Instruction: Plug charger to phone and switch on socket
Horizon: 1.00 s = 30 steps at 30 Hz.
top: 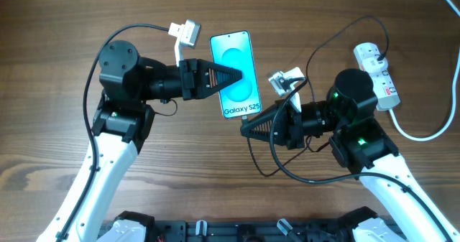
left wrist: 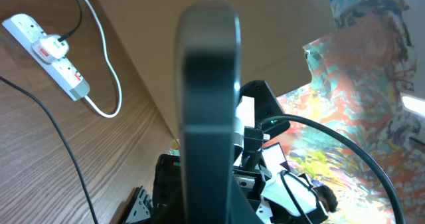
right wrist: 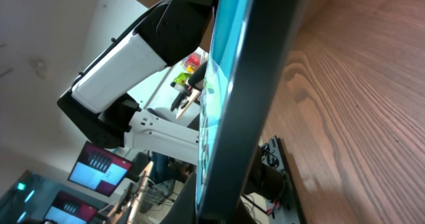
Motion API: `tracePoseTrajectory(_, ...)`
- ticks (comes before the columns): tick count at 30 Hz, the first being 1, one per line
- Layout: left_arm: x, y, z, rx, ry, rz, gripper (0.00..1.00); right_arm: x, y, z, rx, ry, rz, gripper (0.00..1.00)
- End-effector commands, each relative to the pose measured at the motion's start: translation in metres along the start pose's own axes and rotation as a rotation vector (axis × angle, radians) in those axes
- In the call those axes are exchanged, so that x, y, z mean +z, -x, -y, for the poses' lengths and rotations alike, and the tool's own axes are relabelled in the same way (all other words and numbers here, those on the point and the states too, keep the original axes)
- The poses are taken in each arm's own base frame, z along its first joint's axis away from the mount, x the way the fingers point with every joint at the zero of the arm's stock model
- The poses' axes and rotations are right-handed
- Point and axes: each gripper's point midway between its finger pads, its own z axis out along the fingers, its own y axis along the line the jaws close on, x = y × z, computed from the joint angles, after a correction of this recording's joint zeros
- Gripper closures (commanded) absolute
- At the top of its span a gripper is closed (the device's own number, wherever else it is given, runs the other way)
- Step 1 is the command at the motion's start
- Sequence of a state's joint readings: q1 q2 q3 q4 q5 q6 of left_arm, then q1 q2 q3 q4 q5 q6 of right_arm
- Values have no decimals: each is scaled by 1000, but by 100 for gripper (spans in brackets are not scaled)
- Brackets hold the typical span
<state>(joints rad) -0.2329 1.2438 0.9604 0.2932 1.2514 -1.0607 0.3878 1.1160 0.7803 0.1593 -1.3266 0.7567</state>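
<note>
The phone is held in the air, well above the table, screen up. Its long axis runs away from the robot, and the end with the black text is the near one. The left gripper comes from the left across the screen with its jaws closed, and it seems to pinch the phone. The right gripper is also closed. Its tip is just beside the near short edge, below and slightly right of it. Whether the connector of the charger is between its jaws cannot be told.

Probably the coming move is the opening of the right gripper.

The socket lies well apart, at the far right, and the right arm is the nearer one to it. The black cable loops around the right arm and could catch there. The wood on the left is open
</note>
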Motion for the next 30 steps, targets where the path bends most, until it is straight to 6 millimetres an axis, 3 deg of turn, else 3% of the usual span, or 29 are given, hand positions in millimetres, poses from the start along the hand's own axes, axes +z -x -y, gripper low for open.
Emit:
tracePoseTrajectory(1, 0, -4, 10, 21, -26, -38, 96, 1, 5, 3, 2, -15, 18, 96)
tracePoseTrajectory(17, 0, 1, 7, 53, -11, -5, 96, 1, 8, 0, 18, -10, 23, 96)
tracePoseTrajectory(30, 0, 3, 6, -70, -6, 5, 96, 1, 8, 0, 22, -10, 23, 96)
